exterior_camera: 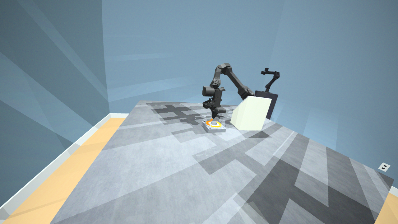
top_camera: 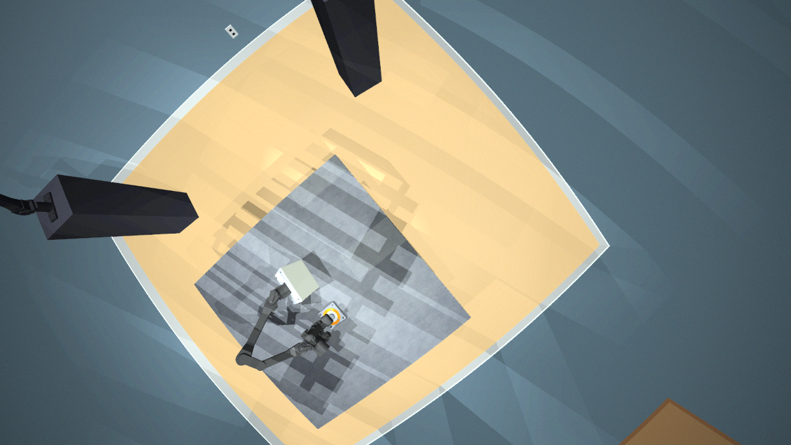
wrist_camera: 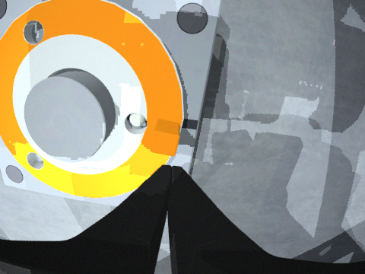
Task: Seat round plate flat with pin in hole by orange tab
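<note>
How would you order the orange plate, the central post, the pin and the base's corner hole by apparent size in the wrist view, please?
1. Orange plate, largest by far.
2. Central post, inside the ring.
3. Corner hole in the base.
4. Pin, smallest.

All lie at a similar distance, so the order seems reliable.

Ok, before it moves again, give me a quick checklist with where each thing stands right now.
1. Gripper shut and holding nothing: ok.
2. Plate seated around the post: ok.
3. Pin inside the hole beside the tab: ok, the wrist view shows a shiny pin head in that hole.
4. Plate lying flat on the base: cannot tell, no view shows the edge gap clearly.
5. Fingertips off the plate: cannot tell, they meet the plate's rim in the wrist view.
</note>
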Available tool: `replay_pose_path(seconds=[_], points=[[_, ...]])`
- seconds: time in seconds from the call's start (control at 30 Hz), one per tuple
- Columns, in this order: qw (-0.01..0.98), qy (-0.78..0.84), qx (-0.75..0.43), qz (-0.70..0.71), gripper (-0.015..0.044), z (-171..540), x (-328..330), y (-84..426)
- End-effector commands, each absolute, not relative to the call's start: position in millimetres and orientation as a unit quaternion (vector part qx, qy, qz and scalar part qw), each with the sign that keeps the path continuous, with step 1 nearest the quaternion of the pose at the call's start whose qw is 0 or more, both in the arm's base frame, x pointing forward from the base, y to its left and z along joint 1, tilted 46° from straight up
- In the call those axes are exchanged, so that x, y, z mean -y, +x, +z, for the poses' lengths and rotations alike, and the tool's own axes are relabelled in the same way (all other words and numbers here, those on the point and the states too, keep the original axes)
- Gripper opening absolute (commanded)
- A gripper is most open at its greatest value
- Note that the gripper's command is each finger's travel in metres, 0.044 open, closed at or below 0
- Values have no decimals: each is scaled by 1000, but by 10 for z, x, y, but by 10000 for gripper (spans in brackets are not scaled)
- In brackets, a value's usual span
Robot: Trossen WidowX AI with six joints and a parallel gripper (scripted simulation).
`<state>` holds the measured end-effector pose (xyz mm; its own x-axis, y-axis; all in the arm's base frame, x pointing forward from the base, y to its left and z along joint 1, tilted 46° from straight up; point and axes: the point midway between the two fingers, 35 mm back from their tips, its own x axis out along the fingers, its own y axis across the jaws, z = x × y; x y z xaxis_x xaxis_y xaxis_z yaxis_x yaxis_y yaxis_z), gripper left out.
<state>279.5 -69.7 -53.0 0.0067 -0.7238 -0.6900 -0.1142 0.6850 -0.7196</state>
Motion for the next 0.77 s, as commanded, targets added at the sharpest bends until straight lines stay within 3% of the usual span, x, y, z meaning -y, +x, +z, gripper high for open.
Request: replay_pose_path(seconds=[0.0,0.73], points=[[642,-314,-657,-240,0,-418,570,2831],[637,-319,-659,-239,0,-318,467,2758]])
